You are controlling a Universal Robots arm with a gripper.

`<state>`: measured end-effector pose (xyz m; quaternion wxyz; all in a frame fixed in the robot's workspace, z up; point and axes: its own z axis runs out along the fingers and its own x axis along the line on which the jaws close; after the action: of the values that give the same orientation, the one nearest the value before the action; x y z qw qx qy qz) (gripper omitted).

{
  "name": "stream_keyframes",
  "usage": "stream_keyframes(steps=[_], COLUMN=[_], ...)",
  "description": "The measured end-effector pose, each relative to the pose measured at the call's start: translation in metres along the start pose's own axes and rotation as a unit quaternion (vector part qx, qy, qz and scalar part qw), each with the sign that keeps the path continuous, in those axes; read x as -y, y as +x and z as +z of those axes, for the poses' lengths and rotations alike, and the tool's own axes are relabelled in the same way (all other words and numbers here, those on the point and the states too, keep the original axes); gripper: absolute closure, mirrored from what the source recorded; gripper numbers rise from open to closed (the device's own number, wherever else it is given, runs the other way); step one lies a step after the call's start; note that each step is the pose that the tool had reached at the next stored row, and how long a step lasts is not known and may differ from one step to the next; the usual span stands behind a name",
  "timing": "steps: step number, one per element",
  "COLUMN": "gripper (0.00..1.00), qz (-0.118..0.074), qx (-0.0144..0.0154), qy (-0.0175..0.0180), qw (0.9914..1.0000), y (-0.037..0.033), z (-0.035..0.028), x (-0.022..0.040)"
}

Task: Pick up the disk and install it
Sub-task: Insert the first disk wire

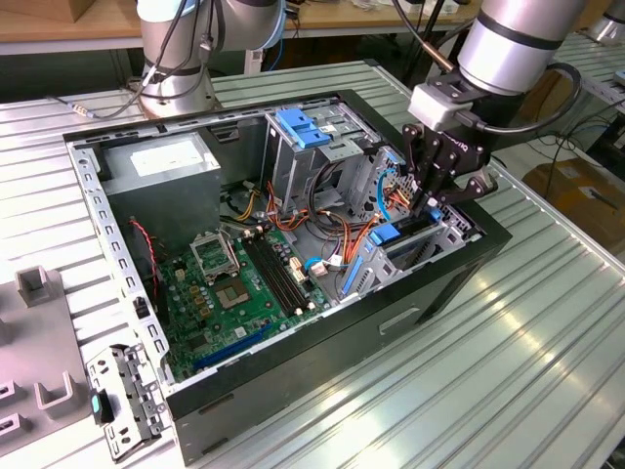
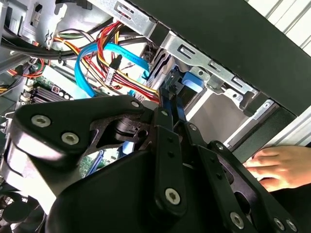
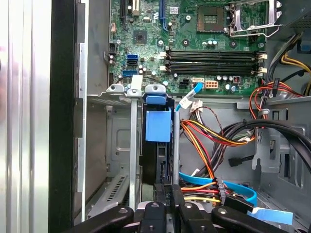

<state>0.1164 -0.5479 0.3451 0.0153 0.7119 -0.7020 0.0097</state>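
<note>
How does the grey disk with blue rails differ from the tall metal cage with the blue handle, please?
The grey disk with blue rails sits edge-on in the slot by the case wall, beneath the gripper; the tall metal cage stands mid-case, apart from it. The cage is bulkier, the disk slim. Both carry blue plastic.

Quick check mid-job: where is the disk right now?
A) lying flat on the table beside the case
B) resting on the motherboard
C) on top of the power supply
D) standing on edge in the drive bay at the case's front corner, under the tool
D: in the first wrist view the disk, with its blue rail, stands on edge in the bay slot right by the tool; the exterior view shows the tool down at that bay.
</note>
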Motion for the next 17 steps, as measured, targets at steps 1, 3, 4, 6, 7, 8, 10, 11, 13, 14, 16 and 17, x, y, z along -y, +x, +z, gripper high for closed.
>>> stream_keyframes(steps=[1, 3, 4, 6, 7, 8, 10, 11, 13, 14, 16, 17], gripper=[0.83, 0.83, 0.83, 0.83, 0.83, 0.83, 0.83, 0.83, 0.83, 0.83, 0.83, 0.83], qz=[0.000, 0.000, 0.000, 0.001, 0.001, 0.002, 0.002, 0.004, 0.006, 0.007, 0.009, 0.010], qx=[0.0001, 0.0001, 0.0000, -0.0002, -0.0001, 0.0000, 0.0000, 0.0000, -0.0001, 0.0000, 0.0000, 0.0000], qy=[0.0000, 0.0000, 0.0000, 0.0000, 0.0000, 0.0000, -0.0001, -0.0001, -0.0002, -0.0002, -0.0003, -0.0003], qw=[1.00000, 1.00000, 1.00000, 1.00000, 1.00000, 1.00000, 1.00000, 0.99999, 0.99998, 0.99997, 0.99996, 0.99995], y=[0.0000, 0.0001, 0.0001, 0.0006, 0.0007, 0.0008, 0.0010, 0.0011, 0.0011, 0.0011, 0.0011, 0.0011], z=[-0.0007, -0.0014, -0.0017, -0.0019, -0.0019, -0.0017, -0.0016, -0.0014, -0.0012, -0.0010, -0.0005, -0.0002], x=[0.0000, 0.0000, 0.0001, 0.0001, 0.0001, 0.0001, 0.0001, 0.0001, 0.0001, 0.0001, 0.0001, 0.0001])
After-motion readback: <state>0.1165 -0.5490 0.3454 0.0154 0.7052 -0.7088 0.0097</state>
